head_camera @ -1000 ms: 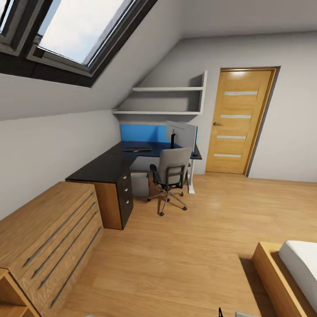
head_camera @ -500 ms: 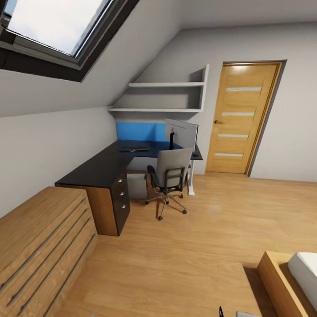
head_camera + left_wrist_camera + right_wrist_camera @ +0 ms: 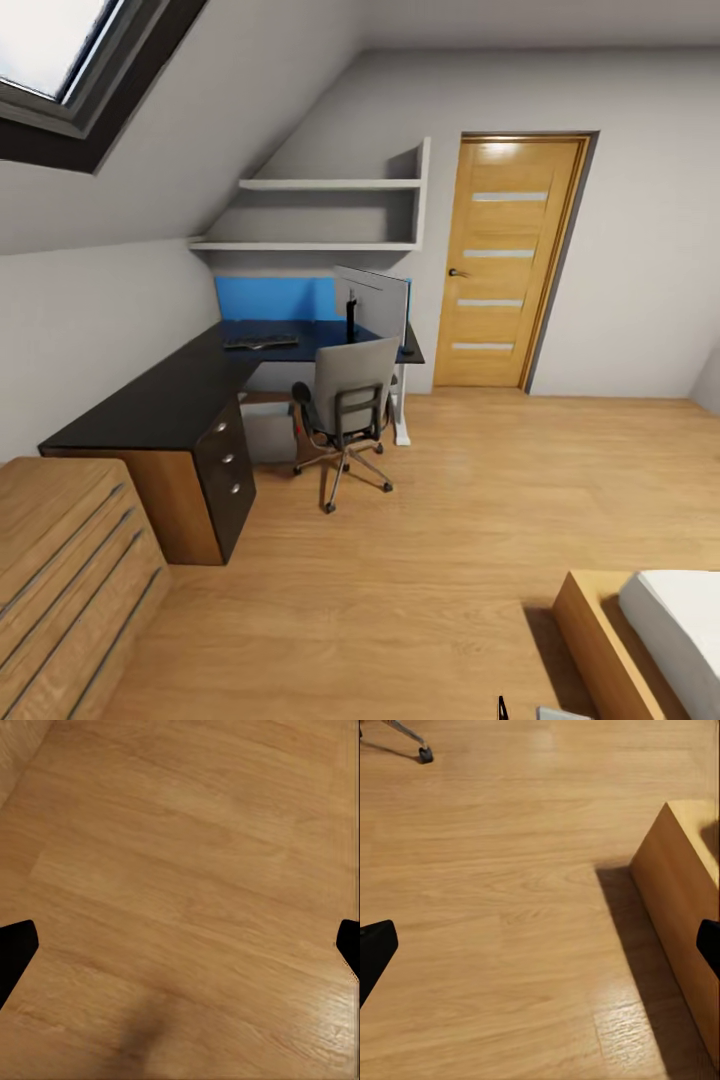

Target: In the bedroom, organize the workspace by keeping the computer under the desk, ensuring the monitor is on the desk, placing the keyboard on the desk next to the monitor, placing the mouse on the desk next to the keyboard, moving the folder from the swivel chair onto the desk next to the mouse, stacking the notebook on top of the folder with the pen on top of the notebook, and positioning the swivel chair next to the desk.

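From across the bedroom, the desk (image 3: 170,395) stands in the far corner under the sloped ceiling: an L-shaped unit with a glossy black top, a blue back panel and dark drawers with round silver knobs. The monitor (image 3: 372,303) is upright on it, pale back toward me, on its black stand. The keyboard (image 3: 260,342) lies flat on the desk top just beside the monitor, toward the wall. A small dark speck near the desk's edge by the monitor may be the mouse (image 3: 406,351) (too small to confirm). The swivel chair (image 3: 345,405) stands at the desk's inner corner, grey back facing the room, silver legs splayed on castors. A pale boxy shape under the desk behind the chair could be the computer (image 3: 268,432), partly hidden.

The seat is hidden behind the chair back, so the folder cannot be confirmed from here.

Handling, as a judgement: the folder should be light, thin and somewhat flexible, lying flush on fabric, so a pinch across one overhanging edge looks the sensible hold. The chair will roll and turn freely; push it low on the backrest frame or armrest.

Both arms hang over the light wood floor (image 3: 187,870). The left gripper (image 3: 184,945) has its jaws spread wide with nothing between them; the right gripper (image 3: 540,945) likewise, wide apart and empty, near a wooden bed frame (image 3: 679,907).
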